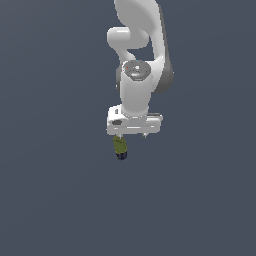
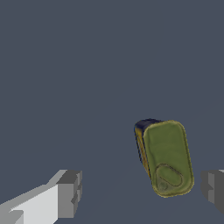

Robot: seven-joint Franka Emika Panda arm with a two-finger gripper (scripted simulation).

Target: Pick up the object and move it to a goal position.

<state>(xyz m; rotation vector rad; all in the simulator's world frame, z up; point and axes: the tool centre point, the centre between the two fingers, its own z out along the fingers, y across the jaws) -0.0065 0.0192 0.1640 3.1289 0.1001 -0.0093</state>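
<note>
As it lies: the small olive-green-faced, dark navy rounded tin (image 2: 167, 158) rests on the plain grey worktop (image 1: 50, 200), under the white gripper (image 2: 140, 192).
Jaws: spread wide, one grey pad (image 2: 70, 194) well clear of the tin, the other nearer; nothing is pinched.
Handling: likely stiff, light metal with smooth, possibly slippery walls.
Where to hold: across the narrow flanks, mid-body, which looks narrower than the jaw gap.

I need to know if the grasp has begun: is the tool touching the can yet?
Apart. In the wrist view the can lies between the tool's open fingers, with bare floor showing on both sides.
</note>
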